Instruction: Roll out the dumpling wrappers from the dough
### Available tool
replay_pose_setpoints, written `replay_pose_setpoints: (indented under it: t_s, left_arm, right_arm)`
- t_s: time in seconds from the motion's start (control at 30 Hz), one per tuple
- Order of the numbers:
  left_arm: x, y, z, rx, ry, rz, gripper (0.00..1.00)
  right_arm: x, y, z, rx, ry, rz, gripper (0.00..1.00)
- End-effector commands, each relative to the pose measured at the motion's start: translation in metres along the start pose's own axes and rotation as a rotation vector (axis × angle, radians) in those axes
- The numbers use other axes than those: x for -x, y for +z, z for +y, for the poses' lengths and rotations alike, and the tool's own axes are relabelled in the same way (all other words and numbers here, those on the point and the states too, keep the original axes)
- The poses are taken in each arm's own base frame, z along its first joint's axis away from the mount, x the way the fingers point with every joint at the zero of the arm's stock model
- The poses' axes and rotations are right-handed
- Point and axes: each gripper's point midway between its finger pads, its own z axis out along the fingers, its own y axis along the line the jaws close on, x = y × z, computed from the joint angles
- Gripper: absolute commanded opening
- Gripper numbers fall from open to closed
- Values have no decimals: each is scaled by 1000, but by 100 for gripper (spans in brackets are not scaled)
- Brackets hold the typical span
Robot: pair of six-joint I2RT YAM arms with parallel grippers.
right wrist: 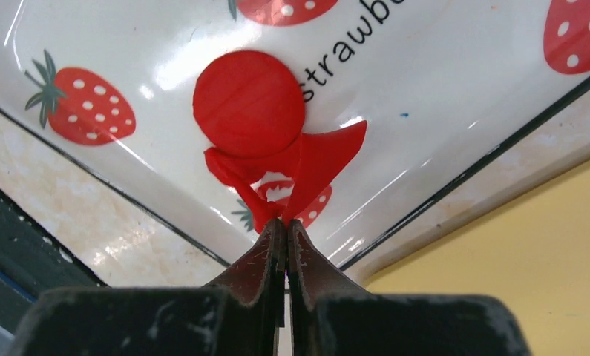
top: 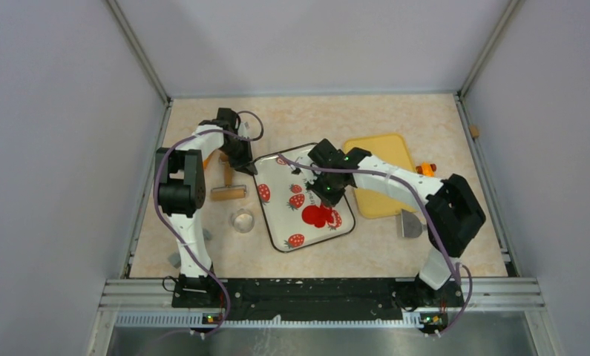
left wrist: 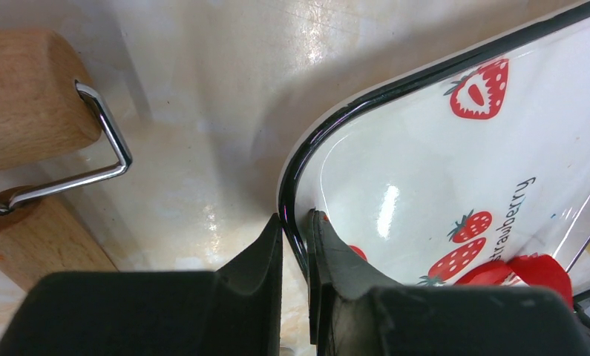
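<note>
- Black fingers of the right gripper (right wrist: 284, 225) sit nearest to their wrist camera. They are pressed together on the tip of the thin, ragged, bright red dough scrap (right wrist: 318, 159).
- Just beyond the pinch, the dough scrap hangs stretched above the tray floor. Its far edge touches the flat red wrapper (right wrist: 248, 104), which has a neat circular edge. I cannot tell whether the two are stuck together.
- If they are stuck, a pull on the scrap can drag the wrapper, stretch its round edge or fold it.
- The scrap is thin and has a hole, so I judge it can also tear near the pinch and leave a piece behind.
- Both red pieces are in the near right part of the glossy white enamel tray (right wrist: 455, 81), which has printed strawberries and a black rim.
- At the far left corner of the tray, the left gripper (left wrist: 295, 222) clamps the rim, one finger inside and one outside. The rim looks smooth, so if this hold slips, the tray can shift when the right arm pulls.
- The wooden roller (left wrist: 24, 96), with its metal wire frame, lies free on the table left of the tray, near the left gripper. A sliding tray could knock it.
</note>
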Motion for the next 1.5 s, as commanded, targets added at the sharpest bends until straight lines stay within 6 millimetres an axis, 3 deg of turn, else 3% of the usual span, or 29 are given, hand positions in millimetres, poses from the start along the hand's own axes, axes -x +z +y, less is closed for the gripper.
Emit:
replay_pose_setpoints:
  t_s: [0.0,0.17,0.3,0.5,0.67,0.83,0.93,1.0,1.1,1.17,1.23,1.37,1.47]
  left_arm:
    - [0,2,9,41,43,3,0]
    - [-1,3,11,45,48,3,0]
    - [-1,3,8,29,47,6,0]
    - [-1,0,3,9,55,2,0]
    - [1,-6,-4,-18,59,-9,0]
    - [8,-22,-17,-64,66,-43,13]
    - [12,-33,-24,-91,72,-69,24]
    - [13,-38,-26,-98,75,-79,29]
    - [15,-44,-29,-104,81,-92,33]
    - [16,-49,-30,-109,87,-103,36]
    - [17,-52,-31,-113,90,-111,39]
    - [19,-66,-45,-197,119,-132,47]
    - [17,-82,-71,-362,143,-143,52]
  right_arm:
    - [-5,-36,6,11,-56,-56,0]
    - [-15,-60,12,26,-98,-64,0]
    - [0,-89,9,-6,-119,-124,0]
    - [62,-142,0,-59,-145,-292,0]
    - [116,-160,-19,-128,-158,-401,0]
    - [156,-133,-56,-180,-114,-442,0]
    - [167,-90,-72,-134,-57,-398,0]
    - [169,-64,-76,-85,-37,-356,10]
    - [164,-34,-61,56,-4,-312,55]
    - [168,-32,-57,108,32,-331,73]
    - [173,-36,-57,147,63,-360,80]
    - [174,-46,-52,250,103,-386,86]
    - [172,-55,-40,374,123,-402,87]
